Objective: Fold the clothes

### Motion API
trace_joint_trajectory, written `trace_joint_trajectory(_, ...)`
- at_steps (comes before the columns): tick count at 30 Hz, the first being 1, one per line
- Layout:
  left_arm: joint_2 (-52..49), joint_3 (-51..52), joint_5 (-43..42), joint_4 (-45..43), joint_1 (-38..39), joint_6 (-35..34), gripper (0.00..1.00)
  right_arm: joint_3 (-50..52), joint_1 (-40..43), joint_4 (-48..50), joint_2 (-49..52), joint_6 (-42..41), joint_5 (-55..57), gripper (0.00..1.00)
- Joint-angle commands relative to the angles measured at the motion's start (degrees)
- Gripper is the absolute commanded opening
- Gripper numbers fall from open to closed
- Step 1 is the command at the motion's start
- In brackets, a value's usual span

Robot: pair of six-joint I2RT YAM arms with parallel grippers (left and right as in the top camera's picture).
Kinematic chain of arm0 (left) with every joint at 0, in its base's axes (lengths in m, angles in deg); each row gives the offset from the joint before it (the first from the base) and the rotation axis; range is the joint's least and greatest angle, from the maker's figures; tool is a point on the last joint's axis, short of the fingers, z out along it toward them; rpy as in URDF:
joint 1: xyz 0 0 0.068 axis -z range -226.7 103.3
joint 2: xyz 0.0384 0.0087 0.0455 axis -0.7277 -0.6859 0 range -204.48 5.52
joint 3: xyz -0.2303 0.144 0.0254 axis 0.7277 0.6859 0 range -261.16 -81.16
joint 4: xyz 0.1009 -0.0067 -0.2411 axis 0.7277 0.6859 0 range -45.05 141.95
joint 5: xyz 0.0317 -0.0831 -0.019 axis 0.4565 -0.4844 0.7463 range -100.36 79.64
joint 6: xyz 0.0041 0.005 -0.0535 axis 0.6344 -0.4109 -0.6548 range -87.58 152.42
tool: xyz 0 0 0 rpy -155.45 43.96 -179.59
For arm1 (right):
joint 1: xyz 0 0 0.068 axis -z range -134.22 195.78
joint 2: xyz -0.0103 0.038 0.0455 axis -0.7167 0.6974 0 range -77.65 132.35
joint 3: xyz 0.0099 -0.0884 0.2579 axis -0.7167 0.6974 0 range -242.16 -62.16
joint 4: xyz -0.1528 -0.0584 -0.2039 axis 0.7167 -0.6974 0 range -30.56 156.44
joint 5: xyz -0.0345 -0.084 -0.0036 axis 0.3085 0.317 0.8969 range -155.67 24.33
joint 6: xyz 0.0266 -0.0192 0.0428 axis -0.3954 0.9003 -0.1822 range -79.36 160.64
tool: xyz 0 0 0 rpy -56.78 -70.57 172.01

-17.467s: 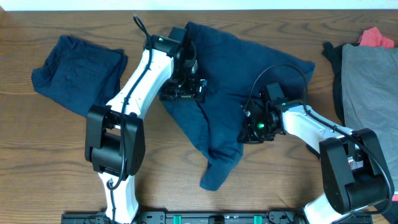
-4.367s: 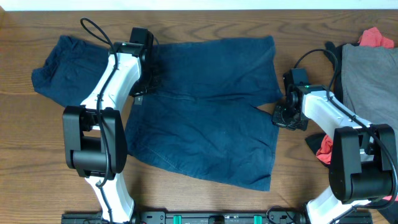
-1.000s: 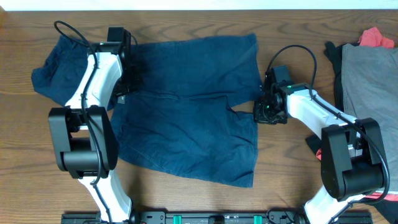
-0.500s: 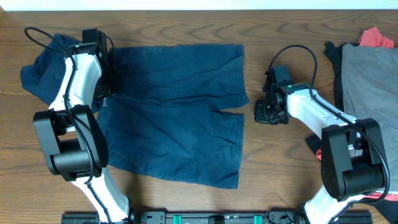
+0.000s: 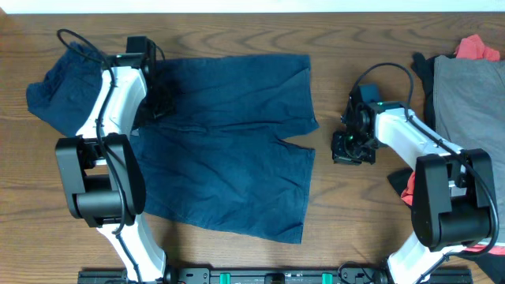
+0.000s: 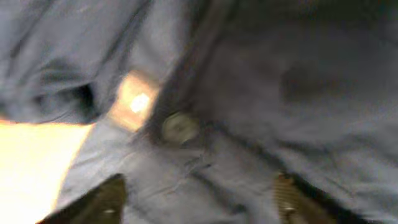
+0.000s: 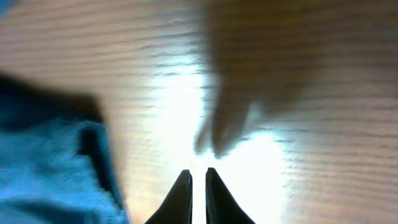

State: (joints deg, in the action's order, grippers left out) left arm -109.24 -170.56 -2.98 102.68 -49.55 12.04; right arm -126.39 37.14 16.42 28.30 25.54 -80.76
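Left gripper (image 5: 156, 99) has just sprung apart over the waistband, right gripper (image 5: 349, 150) stays pinched together, empty, just off the leg hem, so the navy shorts (image 5: 229, 150) lie released and flat at the table's (image 5: 355, 237) centre-left, likely ready for folding.

Robotics lab, wooden table (image 5: 355, 237), left arm (image 5: 118, 87), right arm (image 5: 402, 130)
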Motion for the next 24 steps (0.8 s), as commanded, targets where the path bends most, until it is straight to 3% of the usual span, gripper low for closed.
trace_joint_trajectory(1,4.2,-1.6,10.3,2.7,-2.0,-2.5,0.84,-5.1,-0.9,-2.8,-4.0,7.7,-3.4,0.12)
trace_joint_trajectory(3,8.3,-2.0,8.4,4.2,-3.5,-2.9,0.84,-6.6,-1.8,-5.1,-5.5,10.1,-5.1,0.18)
trace_joint_trajectory(4,10.2,-2.0,7.5,4.9,-3.9,-2.9,0.84,-6.9,-2.5,-5.8,-6.1,11.4,-6.6,0.28)
trace_joint_trajectory(6,14.1,-2.0,5.0,6.7,-4.7,-2.9,0.85,-6.9,-4.2,-6.7,-6.6,12.4,-8.3,0.38)
trace_joint_trajectory(16,16.1,2.0,-0.9,11.3,-4.9,-2.2,0.9,-1.9,-16.2,-4.2,-2.4,11.7,-7.7,0.41)
trace_joint_trajectory(24,15.9,10.8,-1.0,10.0,-4.9,-2.2,0.93,2.5,-20.7,2.2,-0.7,0.0,1.3,0.54)
